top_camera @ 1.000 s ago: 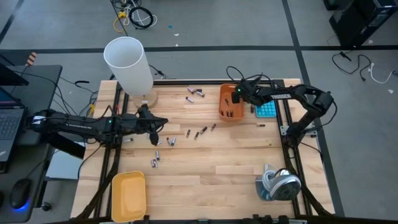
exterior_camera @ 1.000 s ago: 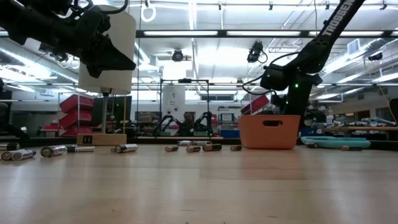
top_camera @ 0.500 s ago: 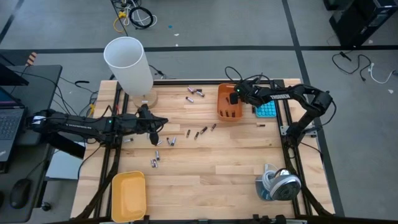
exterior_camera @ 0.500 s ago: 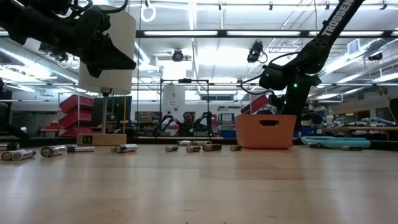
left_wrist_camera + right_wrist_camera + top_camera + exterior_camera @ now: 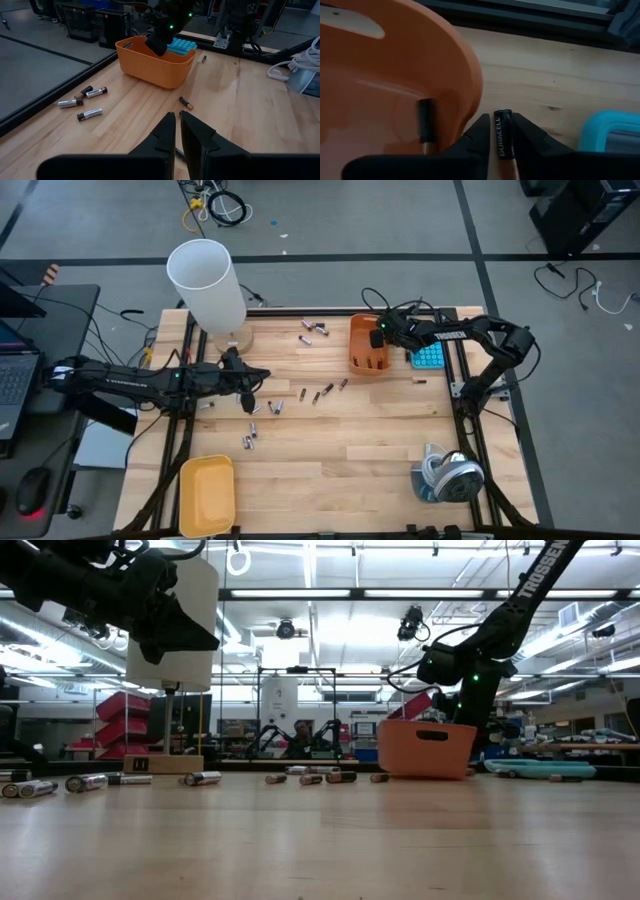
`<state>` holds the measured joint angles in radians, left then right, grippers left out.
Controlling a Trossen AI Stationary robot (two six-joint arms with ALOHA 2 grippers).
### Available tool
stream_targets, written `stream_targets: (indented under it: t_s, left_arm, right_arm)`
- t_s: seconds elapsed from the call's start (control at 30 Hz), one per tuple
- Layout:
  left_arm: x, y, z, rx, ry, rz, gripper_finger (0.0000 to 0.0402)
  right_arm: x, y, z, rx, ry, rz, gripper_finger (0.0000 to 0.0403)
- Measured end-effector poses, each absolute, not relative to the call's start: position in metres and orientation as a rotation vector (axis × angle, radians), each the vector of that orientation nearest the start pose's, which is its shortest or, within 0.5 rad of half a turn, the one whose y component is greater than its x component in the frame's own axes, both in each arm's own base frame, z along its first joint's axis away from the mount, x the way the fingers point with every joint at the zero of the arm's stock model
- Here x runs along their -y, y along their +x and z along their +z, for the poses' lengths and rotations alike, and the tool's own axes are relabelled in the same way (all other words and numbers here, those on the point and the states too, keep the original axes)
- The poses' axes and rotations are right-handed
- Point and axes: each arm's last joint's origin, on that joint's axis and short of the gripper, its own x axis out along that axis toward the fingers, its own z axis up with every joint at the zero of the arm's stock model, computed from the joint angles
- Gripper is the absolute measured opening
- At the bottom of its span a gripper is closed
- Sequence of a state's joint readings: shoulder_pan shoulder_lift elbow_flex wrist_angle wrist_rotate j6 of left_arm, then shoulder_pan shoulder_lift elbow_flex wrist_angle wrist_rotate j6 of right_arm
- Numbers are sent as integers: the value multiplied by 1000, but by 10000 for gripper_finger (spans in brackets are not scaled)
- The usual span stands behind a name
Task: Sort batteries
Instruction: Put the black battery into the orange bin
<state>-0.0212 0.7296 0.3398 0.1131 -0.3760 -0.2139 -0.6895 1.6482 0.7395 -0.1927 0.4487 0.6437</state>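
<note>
A pale wooden table (image 5: 330,440) sits in a workshop. At upper right of the high view, the right gripper (image 5: 381,332) hangs over the orange bin's (image 5: 368,346) rim, opening and empty; a few cells lie inside. The left gripper (image 5: 252,376), fingers pressed together and empty, hovers mid-left. Most batteries (image 5: 318,393) lie scattered, and the yellow tray (image 5: 206,495) looks empty, so sorting seems barely begun.

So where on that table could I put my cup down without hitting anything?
Bare wood lies between the yellow tray and the cable reel. It is crowded mid-table, where batteries lie scattered between the white tube and orange bin.
</note>
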Motion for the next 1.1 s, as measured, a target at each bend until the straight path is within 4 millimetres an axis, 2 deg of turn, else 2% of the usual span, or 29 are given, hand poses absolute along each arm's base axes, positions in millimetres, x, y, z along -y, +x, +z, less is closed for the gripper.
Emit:
stream_targets:
  t_s: [0.37, 0.77, 0.97, 1.1]
  left_arm:
    - [-7, 164, 216, -233, -155, 381, 30]
    - [-7, 164, 216, -233, -155, 381, 30]
    - [-7, 164, 216, -233, -155, 381, 30]
    - [-7, 164, 216, -234, -152, 381, 30]
  right_arm:
    - [188, 210, 131, -757, 656, -1348, 115]
    - [180, 213, 146, -676, 651, -1355, 115]
    - [174, 206, 147, -696, 712, -1424, 115]
    - [174, 202, 146, -722, 681, -1468, 115]
